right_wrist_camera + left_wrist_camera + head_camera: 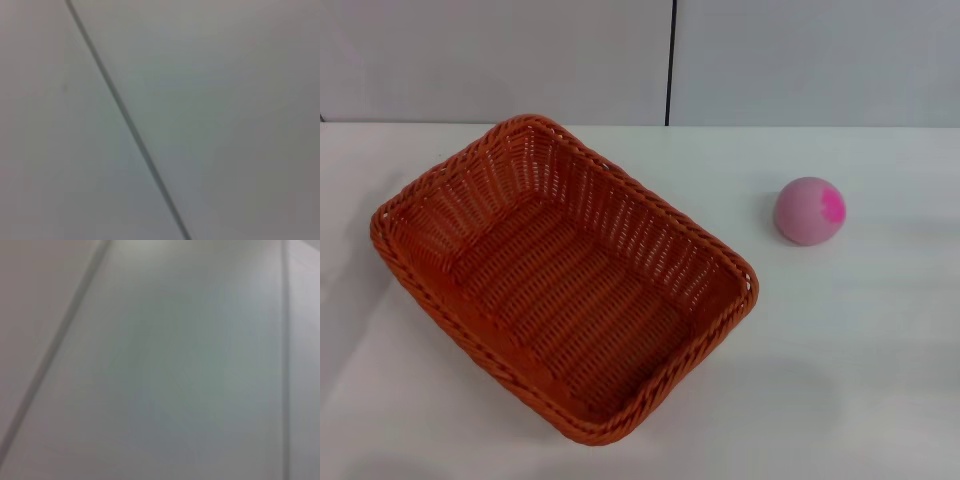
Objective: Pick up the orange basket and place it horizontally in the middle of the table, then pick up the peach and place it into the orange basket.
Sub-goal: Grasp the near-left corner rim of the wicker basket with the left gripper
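Neither gripper visible; orange basket (565, 280) skewed on white table (860, 380), peach (809, 211) apart, grey wall (800, 60) behind.

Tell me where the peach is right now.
In the head view the peach sits on the table on the robot's right, clear of the orange basket and nearer the back wall.

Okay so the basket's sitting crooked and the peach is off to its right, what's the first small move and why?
Probably bring the left arm down toward the basket: it lies diagonal on the table, left of middle and empty, the peach sits apart, and neither arm shows in the head view.
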